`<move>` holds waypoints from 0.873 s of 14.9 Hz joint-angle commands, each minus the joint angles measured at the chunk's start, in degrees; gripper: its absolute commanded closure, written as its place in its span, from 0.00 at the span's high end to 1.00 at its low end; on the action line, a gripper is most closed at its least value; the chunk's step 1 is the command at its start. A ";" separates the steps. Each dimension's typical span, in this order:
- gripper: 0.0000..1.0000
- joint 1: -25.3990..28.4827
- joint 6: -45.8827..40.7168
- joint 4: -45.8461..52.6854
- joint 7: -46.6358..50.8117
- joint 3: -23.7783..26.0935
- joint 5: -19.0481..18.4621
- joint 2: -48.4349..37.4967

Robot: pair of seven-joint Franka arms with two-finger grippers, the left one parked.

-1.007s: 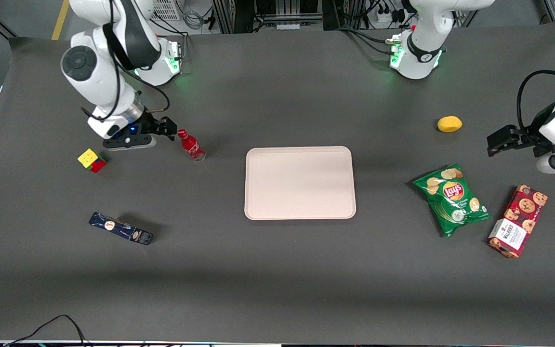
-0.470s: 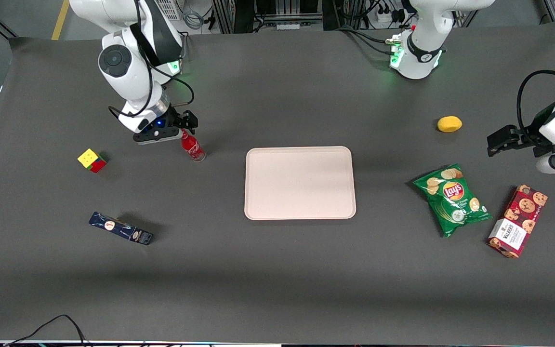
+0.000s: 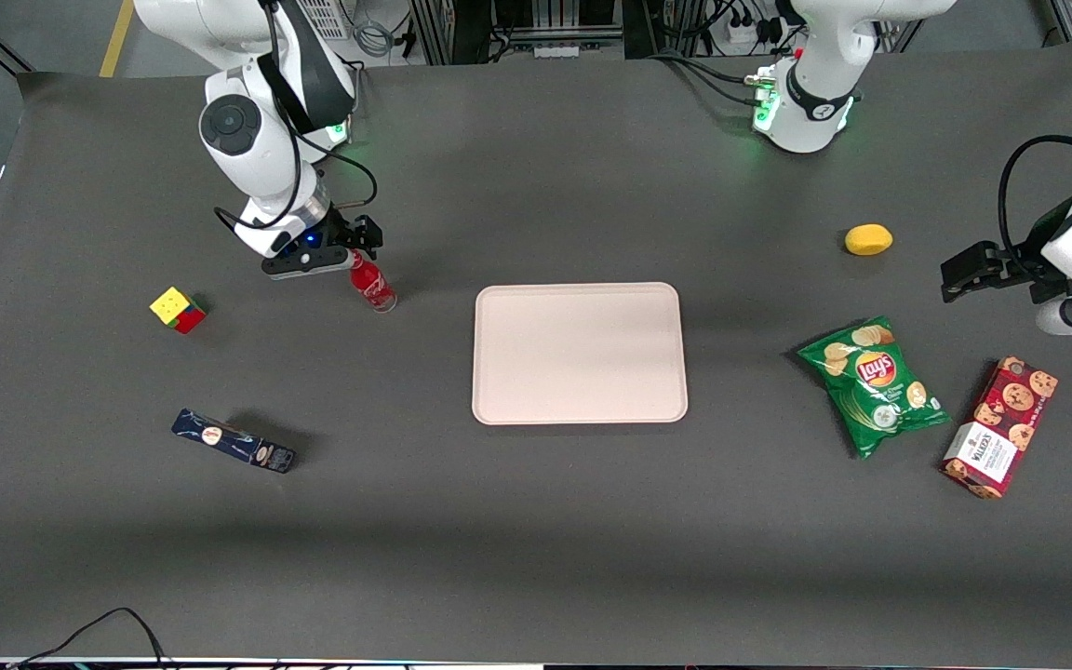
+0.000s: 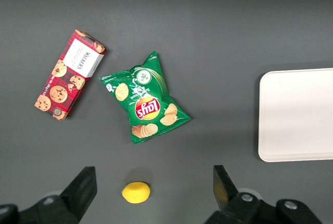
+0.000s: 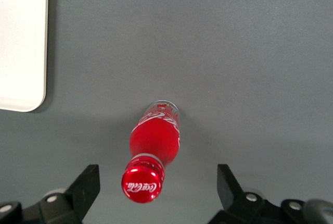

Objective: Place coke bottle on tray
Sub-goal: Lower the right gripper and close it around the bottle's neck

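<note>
The pincer (image 3: 361, 249) is now hanging right above the coke bottle (image 3: 372, 284), fingers (image 5: 86, 185) spread wide either side of the red cap — a second ago it was off beside the bottle, so the grasp is being lined up. The bottle is standing on the desk (image 3: 536, 521) near the tray (image 3: 579, 353), not touching it. Counting: 1 bottle, 1 tray, 2 pincers

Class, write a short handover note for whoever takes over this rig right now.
Claw: open, above the coke bottle's cap, fingers either side, not gripping.
Coke bottle: upright on the table, beside the tray, toward the working arm's end.
Tray: mid-table, nothing on it.
Done: claw lined up over the bottle.
Left: lower, grip, lift, carry to the tray, release.
</note>
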 commanded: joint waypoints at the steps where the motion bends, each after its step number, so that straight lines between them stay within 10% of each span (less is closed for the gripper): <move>1: 1.00 -0.13 1.24 -0.22 0.59 0.54 1.49 0.37; 6: 0.98 -0.13 1.24 -0.22 0.59 1.50 1.40 0.46; 13: 0.69 -0.13 1.33 -0.13 0.41 1.51 1.40 0.64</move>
